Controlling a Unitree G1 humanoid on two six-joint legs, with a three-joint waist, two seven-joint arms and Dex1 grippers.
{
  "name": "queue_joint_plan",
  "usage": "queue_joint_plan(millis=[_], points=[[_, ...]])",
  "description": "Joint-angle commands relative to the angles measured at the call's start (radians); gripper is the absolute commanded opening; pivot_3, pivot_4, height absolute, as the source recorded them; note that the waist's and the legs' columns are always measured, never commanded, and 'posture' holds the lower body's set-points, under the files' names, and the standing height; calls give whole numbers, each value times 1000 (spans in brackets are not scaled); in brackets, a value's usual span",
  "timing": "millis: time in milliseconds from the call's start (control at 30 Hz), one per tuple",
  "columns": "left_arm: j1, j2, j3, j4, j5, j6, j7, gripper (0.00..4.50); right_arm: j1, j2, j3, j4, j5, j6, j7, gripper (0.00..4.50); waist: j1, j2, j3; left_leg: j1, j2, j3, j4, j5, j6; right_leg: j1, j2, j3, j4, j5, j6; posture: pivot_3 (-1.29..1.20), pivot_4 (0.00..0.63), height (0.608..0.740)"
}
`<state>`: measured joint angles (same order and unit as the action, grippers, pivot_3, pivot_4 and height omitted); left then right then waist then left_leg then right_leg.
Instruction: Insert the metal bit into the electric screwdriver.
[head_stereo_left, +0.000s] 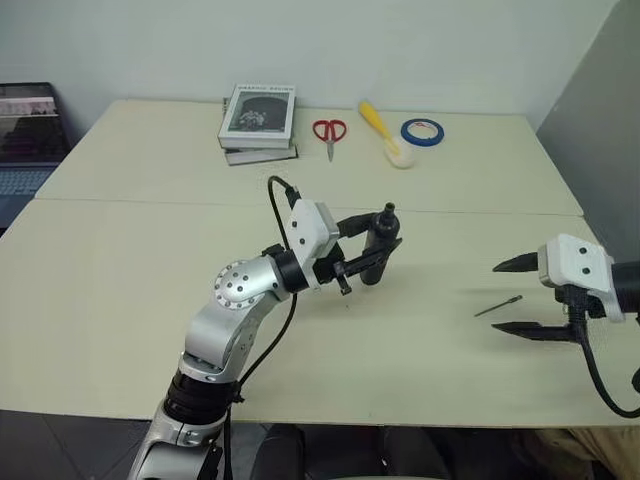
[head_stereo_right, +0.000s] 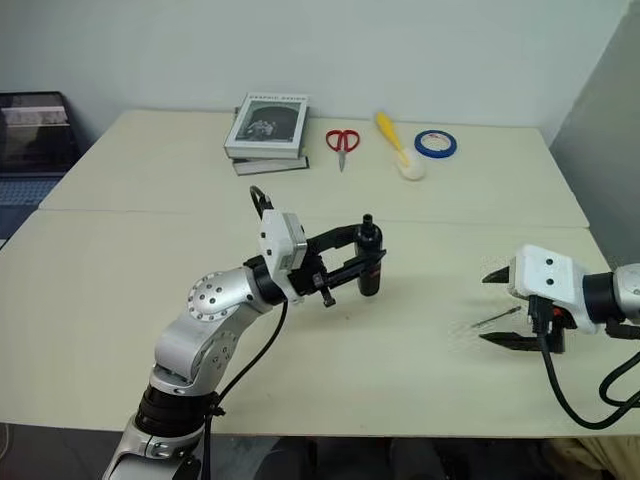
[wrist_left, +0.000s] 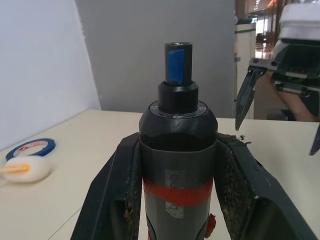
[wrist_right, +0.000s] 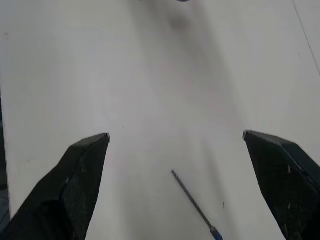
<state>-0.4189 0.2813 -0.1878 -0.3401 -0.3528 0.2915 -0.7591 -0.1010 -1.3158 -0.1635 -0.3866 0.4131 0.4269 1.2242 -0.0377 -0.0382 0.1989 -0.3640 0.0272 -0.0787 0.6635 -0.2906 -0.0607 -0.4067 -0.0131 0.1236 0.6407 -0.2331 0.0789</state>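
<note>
The electric screwdriver (head_stereo_left: 378, 248) stands nearly upright above the middle of the table, black with a red band (wrist_left: 178, 192) and a bluish tip (wrist_left: 178, 62) on top. My left gripper (head_stereo_left: 381, 243) is shut on its body, one finger (wrist_left: 116, 190) on each side. The metal bit (head_stereo_left: 498, 306), a thin grey rod, lies flat on the table at the right. My right gripper (head_stereo_left: 499, 297) hangs open well above it, pointing left, with the bit (wrist_right: 194, 204) between its widely spread fingers (wrist_right: 82, 177) and untouched. The two grippers are well apart.
Along the table's far edge lie a stack of books (head_stereo_left: 258, 122), red-handled scissors (head_stereo_left: 329, 134), a yellow-handled white brush (head_stereo_left: 386, 137) and a blue tape roll (head_stereo_left: 422, 131). A laptop (head_stereo_left: 25, 140) sits off the table's left. A grey panel (head_stereo_left: 600, 130) stands at the right.
</note>
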Motion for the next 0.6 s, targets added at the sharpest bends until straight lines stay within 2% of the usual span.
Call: queue_joint_plan(millis=[33, 267, 600], points=[[-8, -18, -24, 13, 2, -67, -25, 1642, -99, -23, 132, 116, -131, -167, 110, 4500, -2, 0, 0, 0, 0, 0, 0, 0, 0, 0, 0, 0, 0, -1, -1, 0, 150, 740], [23, -23, -45, 44, 19, -101, -24, 1642, -414, 110, 402, 492, -393, -465, 257, 4500, -19, 1, 1, 0, 0, 0, 1, 0, 0, 0, 0, 0, 0, 2, 4, 0, 150, 740], [61, -29, -61, 22, 41, -106, 1, 1642, -655, 262, 536, 932, -578, -721, 306, 4500, -19, 3, 2, 0, -1, 0, -1, 0, 0, 0, -1, 0, 1, 5, -2, 0, 150, 740]])
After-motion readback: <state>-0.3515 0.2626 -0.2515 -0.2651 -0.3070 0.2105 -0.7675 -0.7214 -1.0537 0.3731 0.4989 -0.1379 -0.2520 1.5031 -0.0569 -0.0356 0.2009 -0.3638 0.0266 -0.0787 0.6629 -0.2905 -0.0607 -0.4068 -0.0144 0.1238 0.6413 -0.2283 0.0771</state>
